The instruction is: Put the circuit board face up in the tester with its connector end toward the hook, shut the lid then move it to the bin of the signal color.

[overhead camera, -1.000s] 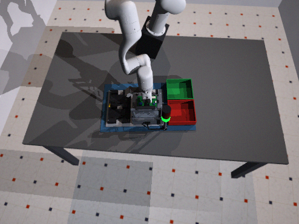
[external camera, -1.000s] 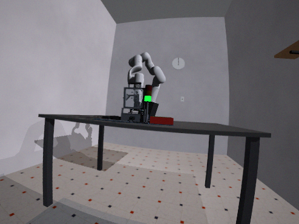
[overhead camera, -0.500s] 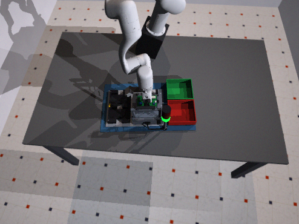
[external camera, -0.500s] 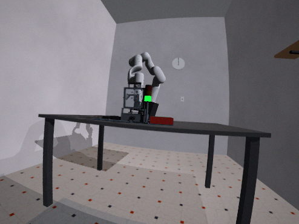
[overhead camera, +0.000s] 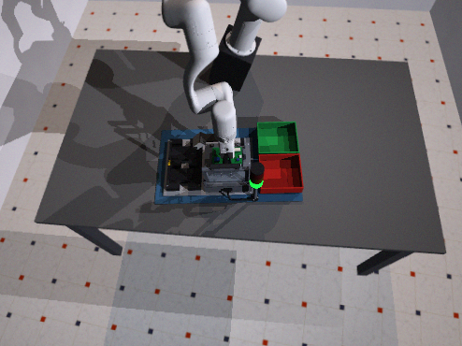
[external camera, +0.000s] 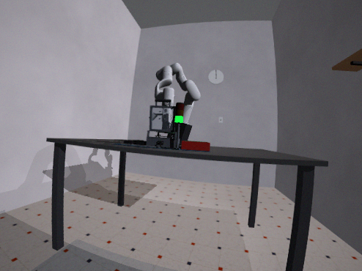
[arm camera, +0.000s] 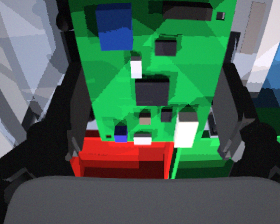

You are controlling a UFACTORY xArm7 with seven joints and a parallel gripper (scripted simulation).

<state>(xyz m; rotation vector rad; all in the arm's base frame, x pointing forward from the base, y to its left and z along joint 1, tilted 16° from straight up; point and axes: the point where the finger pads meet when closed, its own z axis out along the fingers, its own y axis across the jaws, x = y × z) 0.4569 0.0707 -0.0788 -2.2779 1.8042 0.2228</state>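
The green board is face up between the two fingers of my gripper, which is shut on its long sides. The board hangs over the tester, seemingly just above its plate. The pins, posts and hook are hidden under it. A tall white block sits near the board end facing the bins. The tester's lid stands open. The signal tower shows green. The green bin and red bin stand upright.
The tray with its dark pockets lies on the side of the tester away from the bins. The raised lid stands close beside my gripper on the front side. The tower stands between the tester's front corner and the red bin. A blue mat lies under everything.
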